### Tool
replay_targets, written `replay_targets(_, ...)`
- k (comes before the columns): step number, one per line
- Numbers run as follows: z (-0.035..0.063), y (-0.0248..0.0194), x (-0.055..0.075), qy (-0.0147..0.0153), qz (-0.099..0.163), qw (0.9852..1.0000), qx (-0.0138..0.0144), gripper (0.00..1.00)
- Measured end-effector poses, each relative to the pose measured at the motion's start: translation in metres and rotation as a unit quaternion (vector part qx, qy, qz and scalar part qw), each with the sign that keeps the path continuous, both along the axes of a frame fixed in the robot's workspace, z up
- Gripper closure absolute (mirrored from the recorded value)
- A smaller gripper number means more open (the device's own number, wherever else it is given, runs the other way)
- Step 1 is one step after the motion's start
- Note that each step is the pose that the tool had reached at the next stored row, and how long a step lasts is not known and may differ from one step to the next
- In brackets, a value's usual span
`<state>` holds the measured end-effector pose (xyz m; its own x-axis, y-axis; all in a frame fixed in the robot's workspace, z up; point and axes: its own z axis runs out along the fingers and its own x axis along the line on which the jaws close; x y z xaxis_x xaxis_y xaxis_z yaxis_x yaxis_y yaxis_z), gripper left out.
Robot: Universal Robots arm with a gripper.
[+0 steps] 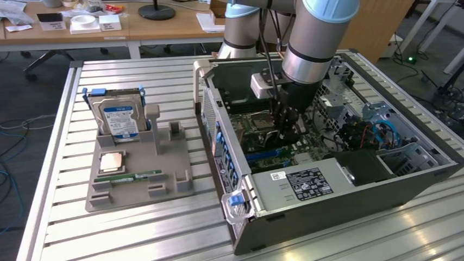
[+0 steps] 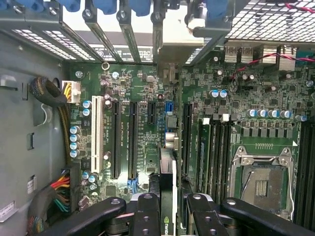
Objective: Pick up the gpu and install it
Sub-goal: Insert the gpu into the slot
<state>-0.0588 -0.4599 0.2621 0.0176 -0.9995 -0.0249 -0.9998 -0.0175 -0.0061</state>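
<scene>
Just above the green motherboard (image 2: 147,83) of the open grey computer case (image 1: 348,201), my black two-fingered gripper (image 2: 172,216) is partly closed and clamped on the gpu (image 2: 168,189), a thin dark expansion card seen edge-on from the wrist, with a pale logo strip between my fingers (image 2: 147,216). From the exterior view, the arm reaches straight down into the case, which lies on its side on the slatted metal table (image 1: 145,228). The card hangs over the strip of board between the long black expansion slots (image 2: 133,137). I cannot tell whether its edge is lined up with one of them.

The risks, as I judge them, come from alignment. A card slightly off to one side would land on a slot wall or on the small silver capacitors (image 2: 75,142) nearby, and pushing then could bend the board. The end bracket could also catch on the rear slot frame beneath the blue plastic clips (image 2: 108,5), and a narrow grip on so thin a card might let it tilt.
</scene>
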Motion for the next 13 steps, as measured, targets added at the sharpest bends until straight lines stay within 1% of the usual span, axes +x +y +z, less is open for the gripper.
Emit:
replay_targets(6, -0.0006, 0.0000, -0.0037, 0.0000, 0.000, 1.0000, -0.0001, 0.74)
replay_targets(13, -0.0034, -0.0001, -0.0051, 0.0001, 0.000, 1.0000, -0.0003, 0.74)
